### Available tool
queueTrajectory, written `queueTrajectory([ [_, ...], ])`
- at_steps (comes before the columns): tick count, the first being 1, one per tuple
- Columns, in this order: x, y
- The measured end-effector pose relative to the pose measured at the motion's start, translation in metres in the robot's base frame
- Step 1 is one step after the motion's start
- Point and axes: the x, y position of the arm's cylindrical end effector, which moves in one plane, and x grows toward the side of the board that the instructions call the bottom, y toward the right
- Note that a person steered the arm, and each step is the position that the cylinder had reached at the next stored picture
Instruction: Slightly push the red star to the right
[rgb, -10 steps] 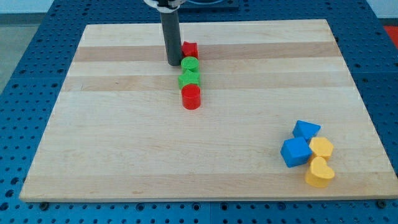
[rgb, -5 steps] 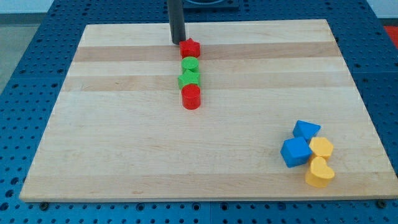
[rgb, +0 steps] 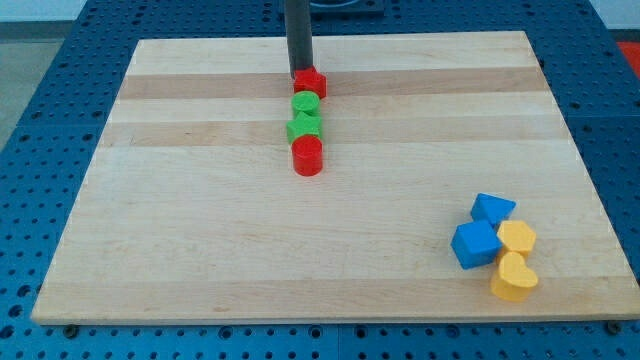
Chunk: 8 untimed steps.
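Note:
The red star (rgb: 311, 83) lies near the view's top middle of the wooden board (rgb: 200, 230), at the head of a short column of blocks. My tip (rgb: 299, 73) stands right at the star's upper left edge, touching or nearly touching it. The rod rises straight up out of the view's top. Below the star come a green cylinder (rgb: 306, 105), a green star (rgb: 305, 127) and a red cylinder (rgb: 308, 156), each close against its neighbour.
At the view's lower right a cluster holds a blue triangle-like block (rgb: 492, 208), a blue cube (rgb: 475, 244), a yellow hexagon-like block (rgb: 518, 238) and a yellow heart (rgb: 514, 277). The board's edges meet a blue perforated table.
My tip has moved up from beside the green cylinder to the star's upper left, then a little right. The red star has shifted slightly to the right.

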Motion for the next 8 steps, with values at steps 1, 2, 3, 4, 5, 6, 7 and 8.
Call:
queueTrajectory([
  [1, 0.003, 0.001],
  [2, 0.003, 0.008],
  [3, 0.005, 0.013],
  [4, 0.006, 0.013],
  [5, -0.004, 0.015],
  [6, -0.025, 0.04],
  [7, -0.029, 0.102],
  [8, -0.018, 0.147],
])
